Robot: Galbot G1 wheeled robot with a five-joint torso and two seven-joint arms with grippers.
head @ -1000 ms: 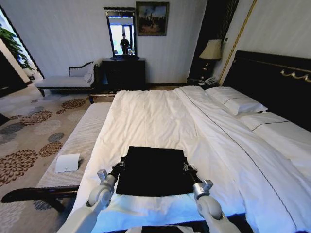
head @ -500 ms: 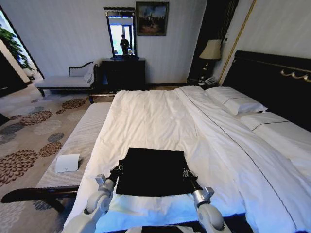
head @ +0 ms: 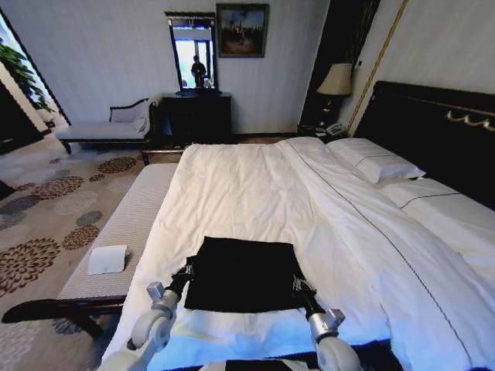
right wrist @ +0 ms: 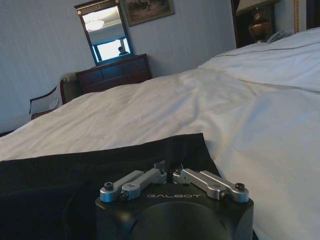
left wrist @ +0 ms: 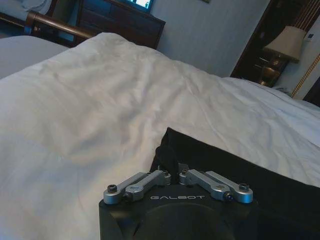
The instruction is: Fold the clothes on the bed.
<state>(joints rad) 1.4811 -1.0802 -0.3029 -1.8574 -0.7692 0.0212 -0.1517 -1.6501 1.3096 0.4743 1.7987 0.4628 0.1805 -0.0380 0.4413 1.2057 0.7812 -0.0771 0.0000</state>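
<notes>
The clothes, a black T-shirt, lie in a flat rectangle on the white bed, close to its near edge. My left gripper is at the shirt's left edge, fingers drawn together on a bunched bit of black fabric. On the opposite side, my right gripper is closed on the shirt's right edge. In the right wrist view the black cloth spreads beneath the right gripper. The left gripper sits partway along the cloth's edge. The lettering is hidden.
A grey bench runs along the bed's left side with a white card on it. Pillows and the dark headboard lie to the right. A dresser and a lamp stand by the far wall.
Both arms have drawn back toward me a little, and the shirt's far edge has slid slightly nearer with them.
</notes>
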